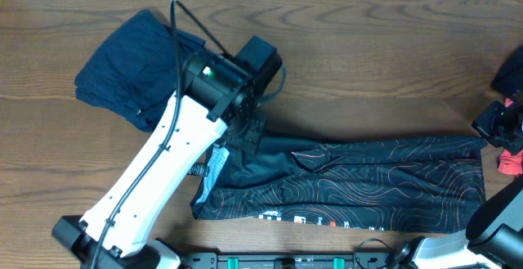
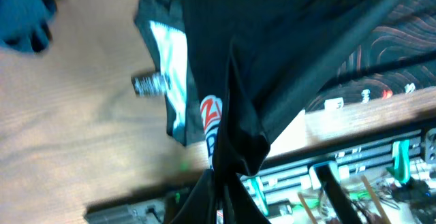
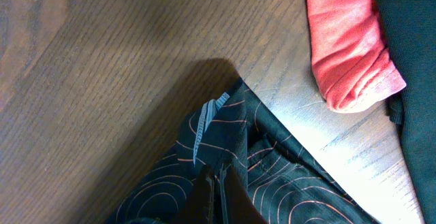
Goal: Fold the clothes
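Jersey (image 1: 368, 179) stretched along the bench (image 1: 368, 48) front, folded garment (image 1: 131, 65) behind its left end (near it), another cloth (image 1: 511, 163) just beyond its right end

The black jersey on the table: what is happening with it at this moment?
Two robot arms are folding the black jersey, which lies as a long band across the table. The left gripper pinches its collar end, and the right gripper seems to pinch the opposite end, near a pink cloth. A dark blue garment lies at the back left.
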Tool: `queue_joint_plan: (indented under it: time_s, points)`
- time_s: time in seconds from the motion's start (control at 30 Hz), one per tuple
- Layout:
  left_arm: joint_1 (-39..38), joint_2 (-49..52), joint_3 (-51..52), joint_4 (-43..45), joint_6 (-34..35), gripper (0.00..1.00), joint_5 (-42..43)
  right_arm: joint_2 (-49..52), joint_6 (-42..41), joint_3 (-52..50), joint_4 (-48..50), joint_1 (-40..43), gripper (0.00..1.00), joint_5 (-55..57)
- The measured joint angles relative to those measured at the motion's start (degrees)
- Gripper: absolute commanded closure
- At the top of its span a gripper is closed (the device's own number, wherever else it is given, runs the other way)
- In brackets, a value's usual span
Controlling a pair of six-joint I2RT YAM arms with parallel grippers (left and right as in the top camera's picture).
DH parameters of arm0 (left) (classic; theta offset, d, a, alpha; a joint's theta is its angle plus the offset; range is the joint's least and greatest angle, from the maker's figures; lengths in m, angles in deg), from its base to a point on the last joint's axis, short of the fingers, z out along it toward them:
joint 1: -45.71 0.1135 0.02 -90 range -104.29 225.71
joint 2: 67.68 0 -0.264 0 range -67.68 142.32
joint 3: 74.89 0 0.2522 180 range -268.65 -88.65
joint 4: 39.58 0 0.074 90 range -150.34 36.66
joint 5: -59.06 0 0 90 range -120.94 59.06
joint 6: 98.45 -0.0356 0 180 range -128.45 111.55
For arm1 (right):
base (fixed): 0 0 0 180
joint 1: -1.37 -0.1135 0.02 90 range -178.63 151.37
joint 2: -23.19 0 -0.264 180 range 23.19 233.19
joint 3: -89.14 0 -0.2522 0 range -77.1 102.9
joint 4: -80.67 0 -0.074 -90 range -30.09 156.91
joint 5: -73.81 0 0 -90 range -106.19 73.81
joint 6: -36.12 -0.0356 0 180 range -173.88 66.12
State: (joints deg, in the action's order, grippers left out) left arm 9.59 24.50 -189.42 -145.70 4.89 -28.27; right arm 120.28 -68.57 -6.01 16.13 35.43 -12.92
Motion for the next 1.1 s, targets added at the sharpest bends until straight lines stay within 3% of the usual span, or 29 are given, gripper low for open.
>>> queue_joint_plan:
  time_s: [0.53, 0.73, 1.1]
  points:
    - [-5.0, -12.5, 9.8, 0.0, 8.2, 0.94, 7.3, 0.0, 0.0, 0.0, -0.3, 0.0, 0.99, 0.0]
    - [-9.3, -13.3, 13.6, 0.1, 10.9, 0.94, 7.9, 0.0, 0.0, 0.0, -0.4, 0.0, 0.99, 0.0]
    - [-10.2, -13.3, 25.1, 5.0, 12.1, 0.93, 5.1, 0.0, 0.0, 0.0, -0.9, 0.0, 0.99, 0.0]
